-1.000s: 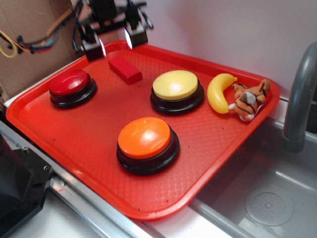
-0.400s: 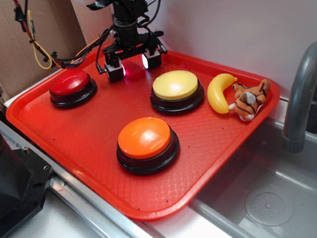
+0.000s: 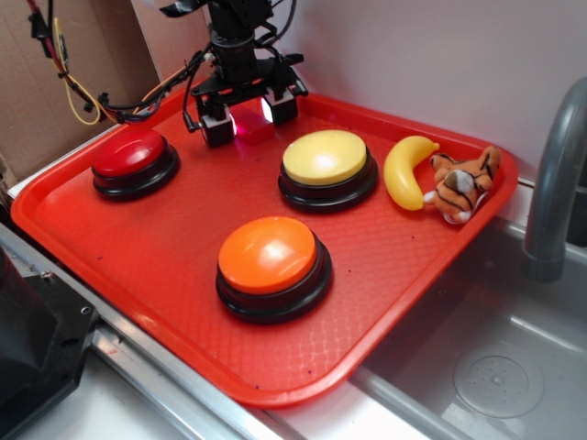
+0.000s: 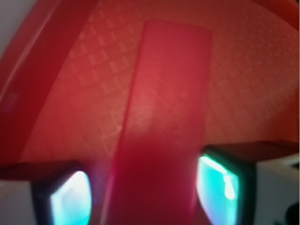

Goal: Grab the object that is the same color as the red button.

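The red block (image 3: 252,129) lies flat near the tray's back edge, and in the wrist view the block (image 4: 168,117) runs lengthwise up the middle of the frame. My gripper (image 3: 249,119) is down over it and open, one finger on each side. Seen from the wrist, the gripper (image 4: 145,192) has its glowing pads (image 4: 70,199) flanking the block, with a thin gap on the left and the right pad very near. The red button (image 3: 128,153) sits on the tray to the left of my gripper.
Everything rests on a large red tray (image 3: 165,247). A yellow button (image 3: 326,158) stands just right of the block and an orange button (image 3: 268,254) at the front. A toy banana (image 3: 408,170) and a plush tiger (image 3: 463,183) lie far right, beside a sink (image 3: 495,367) and faucet (image 3: 555,183).
My gripper dropped from above the tray's back rim down around the block. Since 0.4 s ago the fingers have drawn slightly closer together. The block has shifted slightly.
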Tool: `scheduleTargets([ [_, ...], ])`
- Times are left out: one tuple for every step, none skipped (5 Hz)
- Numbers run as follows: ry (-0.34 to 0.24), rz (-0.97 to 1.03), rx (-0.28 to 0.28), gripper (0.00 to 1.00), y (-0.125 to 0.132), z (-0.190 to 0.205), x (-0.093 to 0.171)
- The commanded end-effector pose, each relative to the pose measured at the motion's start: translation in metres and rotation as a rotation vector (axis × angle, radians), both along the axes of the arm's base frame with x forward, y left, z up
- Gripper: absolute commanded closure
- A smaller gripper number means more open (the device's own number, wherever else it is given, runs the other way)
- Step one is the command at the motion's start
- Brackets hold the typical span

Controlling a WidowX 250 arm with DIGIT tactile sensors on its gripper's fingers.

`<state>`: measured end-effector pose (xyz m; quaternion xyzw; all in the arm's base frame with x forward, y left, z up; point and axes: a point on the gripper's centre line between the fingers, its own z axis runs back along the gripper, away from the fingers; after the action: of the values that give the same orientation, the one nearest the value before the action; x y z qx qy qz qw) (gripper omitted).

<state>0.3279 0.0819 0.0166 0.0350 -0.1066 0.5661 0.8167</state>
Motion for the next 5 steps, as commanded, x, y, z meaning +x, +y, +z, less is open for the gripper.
scheduleTargets([
  [0.012, -0.05, -0.018, 1.0, 0.016, 0.026, -0.002],
  [0.013, -0.154, -0.027, 1.0, 0.009, 0.057, -0.004],
  [-0.016, -0.336, -0.046, 1.0, -0.001, 0.096, -0.013],
  [-0.017, -0.586, -0.045, 1.0, -0.023, 0.133, -0.036],
  [-0.028, -0.789, -0.044, 1.0, -0.039, 0.161, -0.068],
])
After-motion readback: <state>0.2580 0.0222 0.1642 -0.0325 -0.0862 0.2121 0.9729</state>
